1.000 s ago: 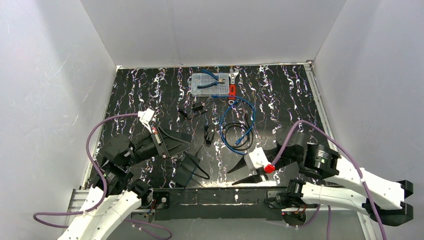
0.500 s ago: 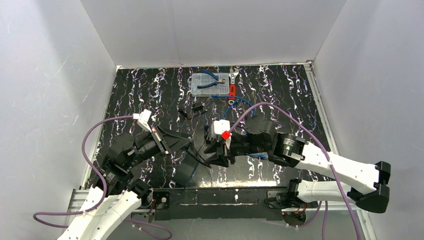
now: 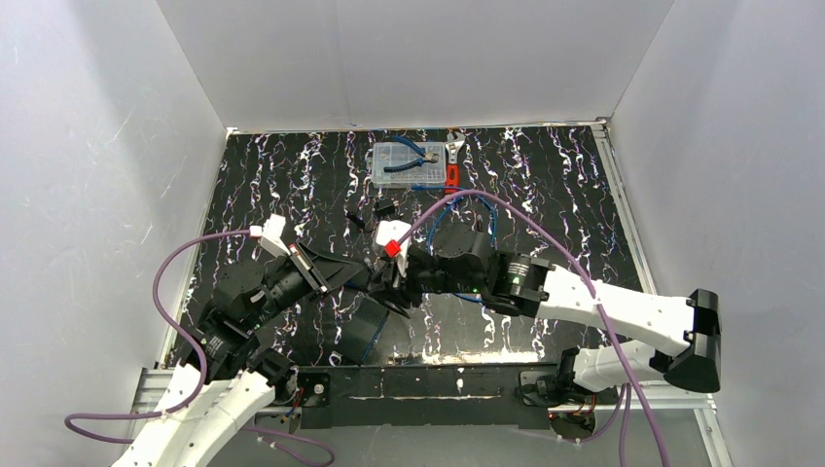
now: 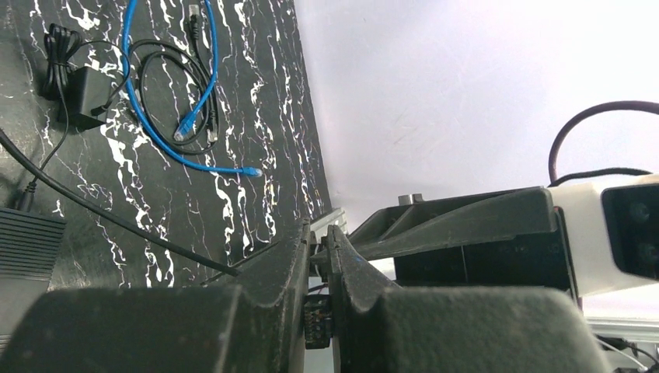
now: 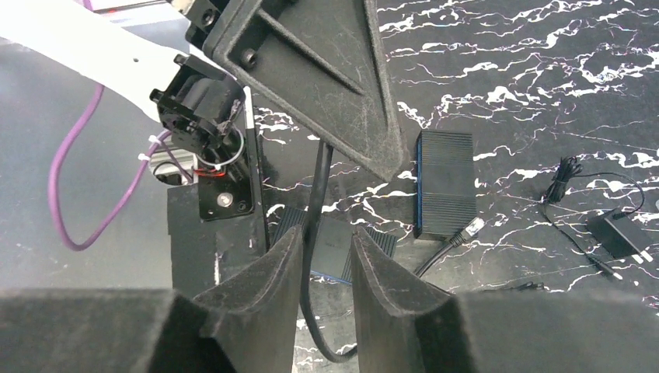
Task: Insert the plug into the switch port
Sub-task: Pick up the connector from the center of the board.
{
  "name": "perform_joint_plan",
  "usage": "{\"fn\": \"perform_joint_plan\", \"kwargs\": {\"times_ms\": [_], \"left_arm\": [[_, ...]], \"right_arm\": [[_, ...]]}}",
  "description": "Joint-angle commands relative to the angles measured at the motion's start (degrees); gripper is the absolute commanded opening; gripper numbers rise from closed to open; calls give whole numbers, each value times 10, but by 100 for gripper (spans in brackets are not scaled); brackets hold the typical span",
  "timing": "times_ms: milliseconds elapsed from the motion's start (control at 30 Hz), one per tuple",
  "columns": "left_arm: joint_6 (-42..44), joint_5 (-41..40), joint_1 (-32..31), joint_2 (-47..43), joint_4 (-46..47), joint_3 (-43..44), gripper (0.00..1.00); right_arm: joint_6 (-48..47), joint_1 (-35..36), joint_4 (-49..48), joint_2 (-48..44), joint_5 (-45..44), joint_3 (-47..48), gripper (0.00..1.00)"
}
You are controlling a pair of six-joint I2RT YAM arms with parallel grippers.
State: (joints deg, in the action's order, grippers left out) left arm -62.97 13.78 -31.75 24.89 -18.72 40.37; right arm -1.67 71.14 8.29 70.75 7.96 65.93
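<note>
**Two grippers crowd one cable above the switch**

The left gripper [image 4: 320,241] is pinched nearly shut on a thin black cable [image 5: 317,186]. The right gripper [image 5: 326,241] stands half open astride the same cable, not gripping it. The switch box [image 3: 365,326] lies on the table at 6 o'clock from where they meet. The plug itself cannot be made out. A tug as the right jaws close could pull the cable from that pinch, and the crowded fingers risk knocking together.
</note>
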Motion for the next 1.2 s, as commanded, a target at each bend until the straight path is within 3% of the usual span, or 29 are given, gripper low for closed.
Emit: {"fn": "perform_joint_plan", "kwargs": {"times_ms": [0, 500, 767, 900, 1167], "left_arm": [[-18, -34, -2, -11, -5, -7, 0], [-28, -32, -2, -13, -3, -13, 0], [-41, -25, -2, -8, 11, -21, 0], [-47, -22, -2, -8, 14, -23, 0], [-50, -23, -3, -15, 19, -21, 0]], "right_arm": [[4, 11, -48, 17, -40, 33, 34], [10, 15, -77, 55, -29, 48, 30], [11, 15, -99, 72, -24, 61, 21], [9, 15, -88, 81, -20, 72, 1], [4, 15, -67, 71, -13, 57, 1]]}}
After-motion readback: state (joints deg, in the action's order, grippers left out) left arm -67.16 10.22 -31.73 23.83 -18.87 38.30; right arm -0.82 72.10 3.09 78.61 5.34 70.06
